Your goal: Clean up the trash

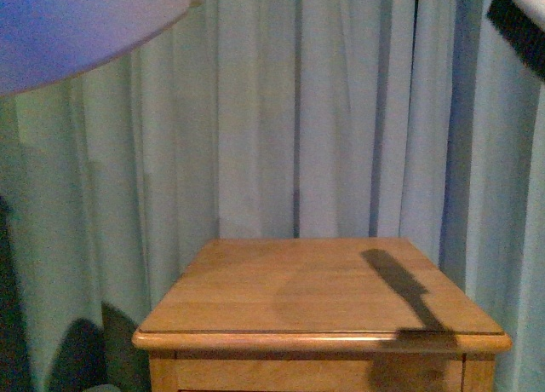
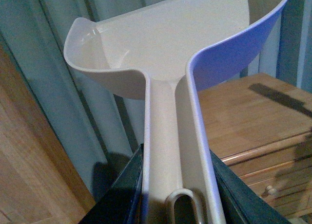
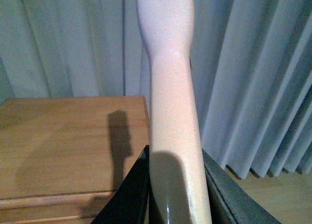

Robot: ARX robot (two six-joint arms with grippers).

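Note:
My left gripper [image 2: 176, 195] is shut on the handle of a dustpan [image 2: 165, 44], cream inside and blue outside, held up in the air; its underside shows at the top left of the front view [image 1: 77, 25]. My right gripper [image 3: 173, 195] is shut on the cream handle of a brush [image 3: 168, 63]; its dark bristles show at the top right of the front view [image 1: 519, 25]. No wad of white tissue shows in any view. The wooden table top [image 1: 324, 285] carries only shadows.
The wooden table also shows in the left wrist view [image 2: 243, 112] and the right wrist view [image 3: 63, 136]. Pale curtains [image 1: 281, 111] hang close behind it. A wooden floor [image 3: 273, 195] lies to the table's right, and a wooden panel [image 2: 29, 160] stands at its left.

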